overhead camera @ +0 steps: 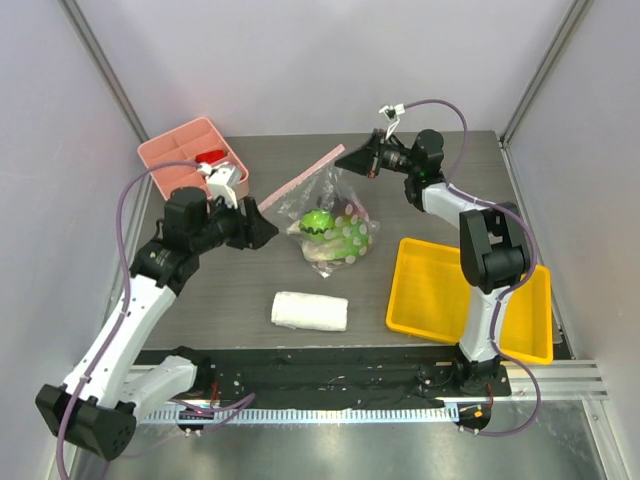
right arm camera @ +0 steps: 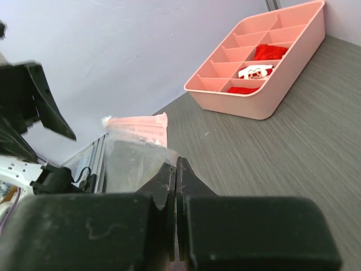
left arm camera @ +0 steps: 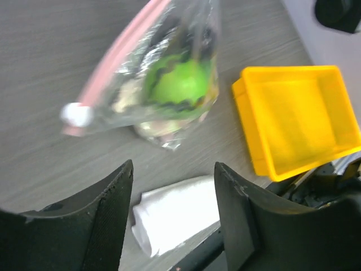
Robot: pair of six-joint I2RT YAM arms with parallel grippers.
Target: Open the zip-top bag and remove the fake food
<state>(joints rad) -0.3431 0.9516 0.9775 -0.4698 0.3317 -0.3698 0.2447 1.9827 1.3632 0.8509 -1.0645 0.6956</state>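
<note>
The zip-top bag (overhead camera: 335, 225) hangs from my right gripper over mid-table, its pink zip strip (overhead camera: 300, 178) running up toward the back. Inside it I see fake food: a green ball with dark stripes (overhead camera: 318, 221) and a pale leafy cabbage (overhead camera: 348, 240). My right gripper (overhead camera: 352, 160) is shut on the bag's upper clear edge (right arm camera: 135, 161), with the fingertips (right arm camera: 169, 172) pressed together just below the pink strip (right arm camera: 138, 127). My left gripper (overhead camera: 268, 228) stands open just left of the bag with nothing between its fingers (left arm camera: 115, 195). From the left wrist, the bag (left arm camera: 163, 73) and green ball (left arm camera: 180, 84) lie ahead.
A pink divided box (overhead camera: 190, 150) with red-white items stands at the back left. A yellow tray (overhead camera: 450, 300) sits at the right front, beside the right arm. A folded white towel (overhead camera: 310, 311) lies in front of the bag.
</note>
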